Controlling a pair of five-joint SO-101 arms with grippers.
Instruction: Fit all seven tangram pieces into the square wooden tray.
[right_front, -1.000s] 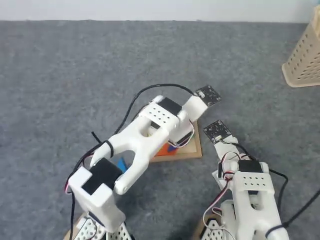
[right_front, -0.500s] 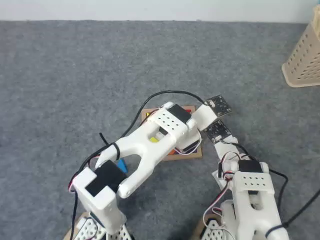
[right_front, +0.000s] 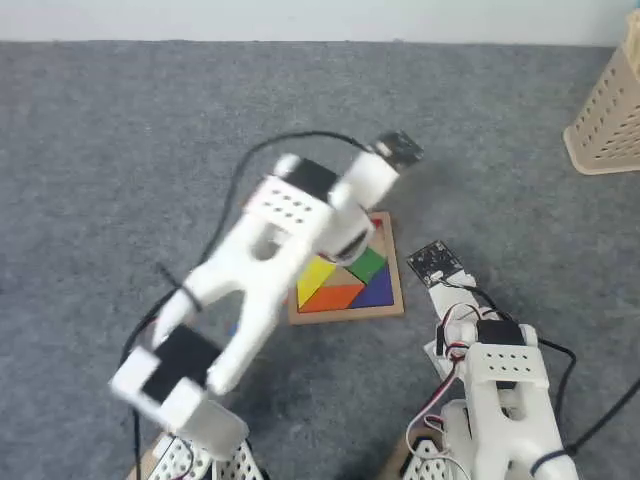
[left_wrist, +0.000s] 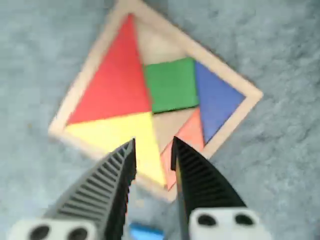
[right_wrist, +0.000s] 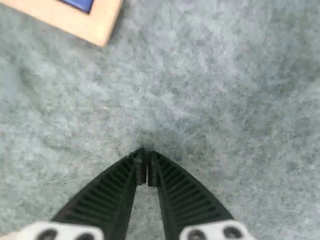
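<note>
The square wooden tray (right_front: 392, 300) lies on the grey carpet in front of both arms. In the left wrist view the tray (left_wrist: 235, 117) holds a red triangle (left_wrist: 117, 80), a yellow triangle (left_wrist: 120, 132), a green square (left_wrist: 171, 84), a blue triangle (left_wrist: 214, 100) and an orange piece (left_wrist: 192, 135). Two bare wooden gaps show among them. My left gripper (left_wrist: 152, 145) hangs above the tray, open a little and holding nothing. A small blue piece (left_wrist: 145, 231) lies on the carpet outside the tray. My right gripper (right_wrist: 145, 155) is shut just above the carpet, off one tray corner (right_wrist: 75, 20).
A pale perforated basket stands at the far right edge. Grey carpet stretches wide on the far side and to the left of the tray. The right arm's body (right_front: 500, 375) sits close to the tray's right near corner.
The left arm has risen and shifted slightly left over the tray, uncovering some of the coloured pieces it hid before. The right arm has kept still.
</note>
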